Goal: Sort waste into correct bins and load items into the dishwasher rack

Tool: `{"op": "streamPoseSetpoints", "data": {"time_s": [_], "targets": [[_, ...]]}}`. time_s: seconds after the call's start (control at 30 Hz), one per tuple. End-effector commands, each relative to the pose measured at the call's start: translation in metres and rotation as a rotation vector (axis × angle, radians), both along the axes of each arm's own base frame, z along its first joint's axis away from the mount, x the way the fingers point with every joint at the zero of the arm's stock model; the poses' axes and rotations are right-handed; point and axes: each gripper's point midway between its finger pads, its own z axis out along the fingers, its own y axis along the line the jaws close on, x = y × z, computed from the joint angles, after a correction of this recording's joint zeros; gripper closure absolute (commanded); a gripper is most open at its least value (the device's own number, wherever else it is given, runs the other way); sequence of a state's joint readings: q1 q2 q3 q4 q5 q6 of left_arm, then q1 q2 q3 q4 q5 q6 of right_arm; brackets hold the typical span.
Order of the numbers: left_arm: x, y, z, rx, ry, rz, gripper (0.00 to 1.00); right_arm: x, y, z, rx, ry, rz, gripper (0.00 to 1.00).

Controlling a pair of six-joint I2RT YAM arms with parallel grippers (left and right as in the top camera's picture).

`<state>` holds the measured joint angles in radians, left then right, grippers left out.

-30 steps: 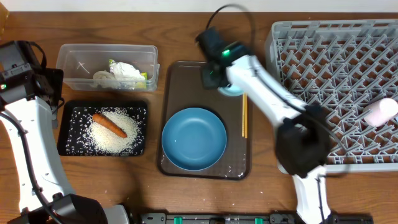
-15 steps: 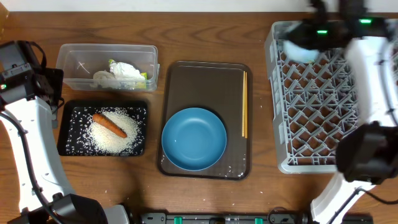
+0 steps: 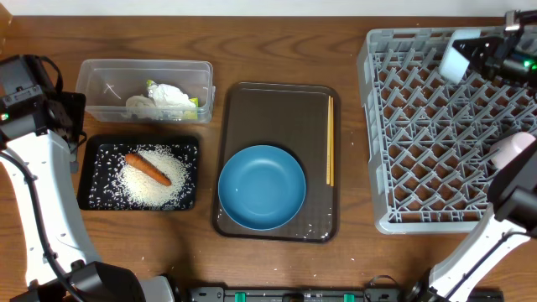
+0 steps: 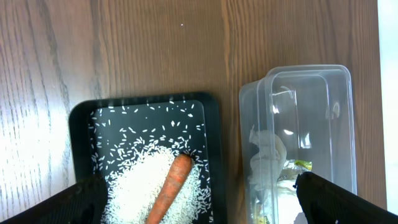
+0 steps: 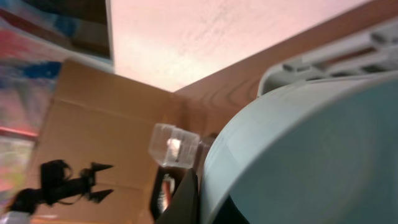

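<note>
Sm bowl [image 3: 456,59]: light blue, tilted, up over middle of rack's far side. It fills lower right of our R wrist view. We can't tell if it touches the pegs.
R gripper [image 3: 477,59]: clamped on sm bowl.
Rack [image 3: 419,134]: grey, at right end of table. We see cup [image 3: 512,151] lying at its right edge.
Brown tray [image 3: 268,113]: mid table. Big bowl [image 3: 262,186] at near end, chopsticks [image 3: 330,141] along right side, the two apart.
Tub [image 3: 105,88]: wrapper [image 3: 172,95] and packet [image 3: 195,103] inside.
Black tray [image 3: 94,197]: just in front of tub, carrot [image 3: 148,168] lying on rice [image 3: 143,189].
L gripper [image 4: 211,208]: jaws spread wide, nothing in them. We see it just left of tub and black tray.
</note>
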<state>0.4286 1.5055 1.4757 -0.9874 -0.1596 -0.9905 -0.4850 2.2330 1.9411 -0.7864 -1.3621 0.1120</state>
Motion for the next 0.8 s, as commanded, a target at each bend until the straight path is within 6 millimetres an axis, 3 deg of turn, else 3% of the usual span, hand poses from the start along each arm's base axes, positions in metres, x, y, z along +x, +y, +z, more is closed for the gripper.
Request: {"op": "streamPoseSetpoints", "data": {"time_s": [0.0,0.23,0.5,0.63,0.77], "targets": [[-0.001,0.002,-0.002,0.002,0.012,0.002,0.01,-0.002,0.003,-0.005,0.099,-0.019,0.049,0.99],[-0.001,0.002,-0.002,0.002,0.012,0.002,0.01,0.005,-0.019,-0.037,0.046,0.122,-0.054,0.99],[-0.001,0.002,-0.002,0.002,0.012,0.002,0.01,-0.003,-0.046,-0.04,0.055,0.152,-0.114,0.97],[-0.001,0.002,-0.002,0.002,0.012,0.002,0.01,-0.007,-0.058,-0.051,0.031,0.233,-0.171,0.77],[-0.001,0.002,-0.002,0.002,0.012,0.002,0.01,-0.016,-0.068,-0.061,-0.017,0.325,-0.225,0.76]]}}
